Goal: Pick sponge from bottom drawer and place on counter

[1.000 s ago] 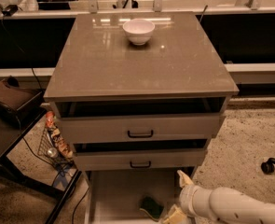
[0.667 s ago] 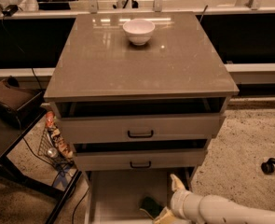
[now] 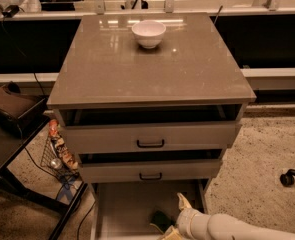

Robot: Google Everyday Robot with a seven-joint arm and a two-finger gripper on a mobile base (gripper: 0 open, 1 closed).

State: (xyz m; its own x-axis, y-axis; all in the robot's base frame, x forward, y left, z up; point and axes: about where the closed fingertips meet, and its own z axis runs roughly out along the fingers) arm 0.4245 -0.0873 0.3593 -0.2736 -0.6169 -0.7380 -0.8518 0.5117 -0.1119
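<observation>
Gripper (image 3: 173,217), held open, has been shifted leftward, so the sponge (image 3: 159,219) on the bottom drawer (image 3: 126,210) floor is nearly bracketed. A grasp seems due next, and the counter (image 3: 112,69) is not yet reached.

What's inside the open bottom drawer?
The bottom drawer holds a dark green sponge, with the gripper close beside it. The arm hides the floor beneath it.
</observation>
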